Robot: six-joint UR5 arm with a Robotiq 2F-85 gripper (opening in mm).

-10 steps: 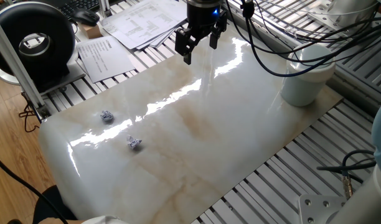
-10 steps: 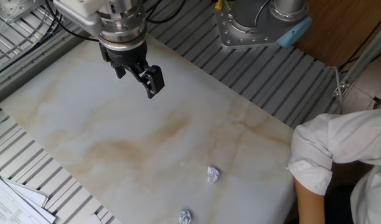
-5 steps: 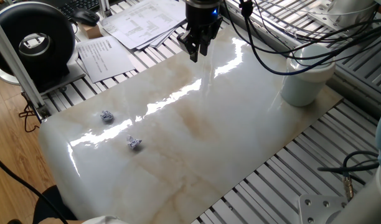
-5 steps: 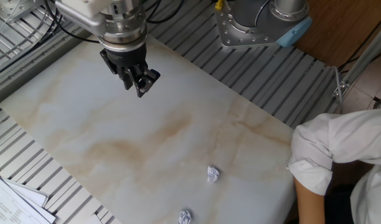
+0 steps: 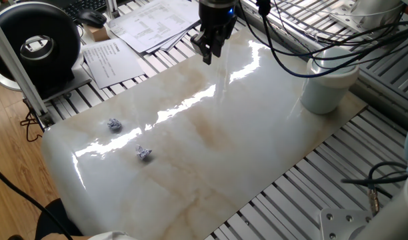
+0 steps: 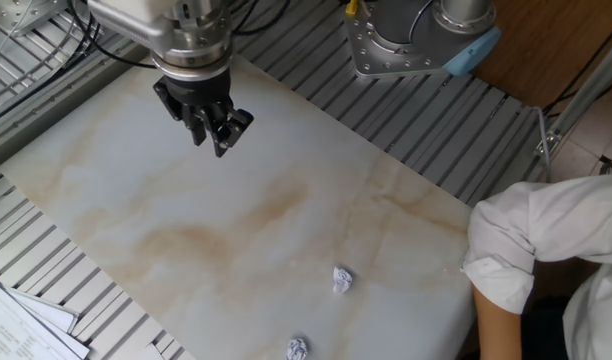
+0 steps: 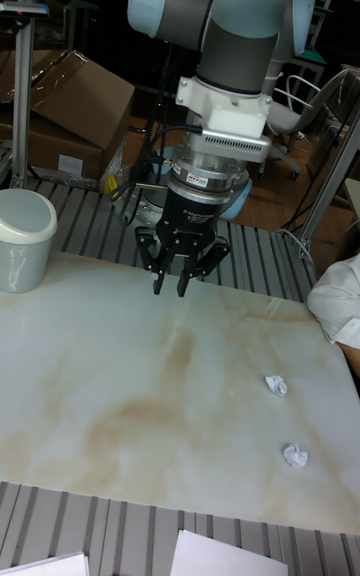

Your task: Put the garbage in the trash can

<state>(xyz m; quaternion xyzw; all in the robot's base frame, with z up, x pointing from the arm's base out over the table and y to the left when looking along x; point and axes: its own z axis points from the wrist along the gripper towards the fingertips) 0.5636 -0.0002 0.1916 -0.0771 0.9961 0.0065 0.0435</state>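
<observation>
The trash can stands upright, mouth up, while the pincer hangs empty, fingers half open.

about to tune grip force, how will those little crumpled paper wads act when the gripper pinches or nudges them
The paper wads look tiny and loosely crumpled, so probably very light and squashable; gentle force should do. The marble-look tabletop is glossy, so a nudge would likely make them skid or tumble. Their irregular creases probably stop them rolling far. The gripper hangs far from both.
</observation>
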